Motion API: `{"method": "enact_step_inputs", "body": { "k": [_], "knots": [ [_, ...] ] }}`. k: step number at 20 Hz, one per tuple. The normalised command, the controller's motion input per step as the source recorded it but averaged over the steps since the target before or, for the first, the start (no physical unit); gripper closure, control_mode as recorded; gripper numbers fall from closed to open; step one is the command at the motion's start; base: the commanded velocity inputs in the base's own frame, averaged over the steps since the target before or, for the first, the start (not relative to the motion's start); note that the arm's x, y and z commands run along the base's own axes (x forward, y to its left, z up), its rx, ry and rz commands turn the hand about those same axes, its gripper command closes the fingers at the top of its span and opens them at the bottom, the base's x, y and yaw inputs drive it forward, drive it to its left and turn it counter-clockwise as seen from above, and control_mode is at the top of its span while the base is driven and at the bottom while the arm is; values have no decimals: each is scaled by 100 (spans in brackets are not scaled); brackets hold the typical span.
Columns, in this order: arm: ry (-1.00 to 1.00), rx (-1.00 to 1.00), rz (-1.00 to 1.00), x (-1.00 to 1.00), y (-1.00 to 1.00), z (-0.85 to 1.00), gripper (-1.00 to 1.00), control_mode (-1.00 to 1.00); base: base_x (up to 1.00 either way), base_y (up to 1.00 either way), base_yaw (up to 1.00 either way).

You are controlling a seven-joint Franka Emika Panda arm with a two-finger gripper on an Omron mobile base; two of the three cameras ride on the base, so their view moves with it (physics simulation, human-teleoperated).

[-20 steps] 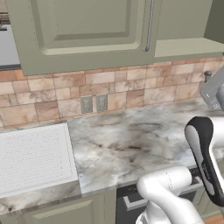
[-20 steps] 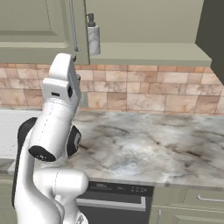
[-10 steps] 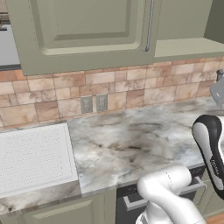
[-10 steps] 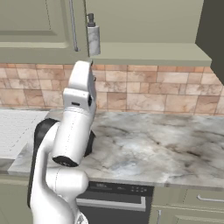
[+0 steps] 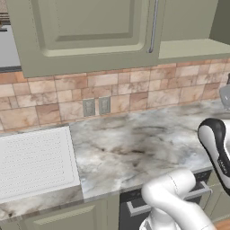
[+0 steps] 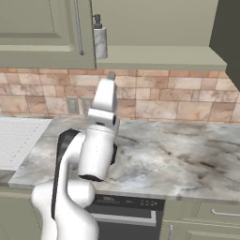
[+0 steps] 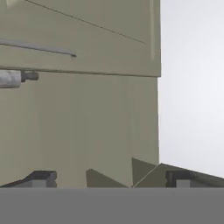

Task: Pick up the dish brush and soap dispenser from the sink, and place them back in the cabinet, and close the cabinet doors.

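Marble counter (image 6: 178, 154) w/ tile backsplash under the olive cabinet (image 6: 154, 28). We see the soap dispenser (image 6: 99, 38) upright on the cabinet shelf, just beside the left door's (image 5: 90, 31) bar handle (image 6: 78, 28). Our jaws (image 7: 111, 177) stand wide open, empty, facing the cabinet interior. Sink drainboard (image 5: 33, 164) at left.

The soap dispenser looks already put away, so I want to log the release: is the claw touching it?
Apart. In the hand view the claw stands open with nothing between its tips, and the soap dispenser lies far off on the cabinet shelf, bare cabinet surface between them.
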Motion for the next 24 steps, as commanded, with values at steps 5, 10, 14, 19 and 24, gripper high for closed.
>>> {"method": "enact_step_inputs", "body": {
  "k": [5, 10, 14, 19, 24],
  "knots": [
    [-11, 0, 0, -5, -47, -13, -100, -100, 0, 0, 0],
    [-9, 0, 1, -6, -53, -3, -100, -100, 0, 0, 0],
    [-6, 0, 1, -4, -49, 0, -100, -100, 0, 0, 0],
    [-7, 0, 0, -5, -45, -5, -100, -100, 0, 0, 0],
    [-8, 0, 0, -6, -35, -19, -100, -100, 0, 0, 0]
  ]
}}
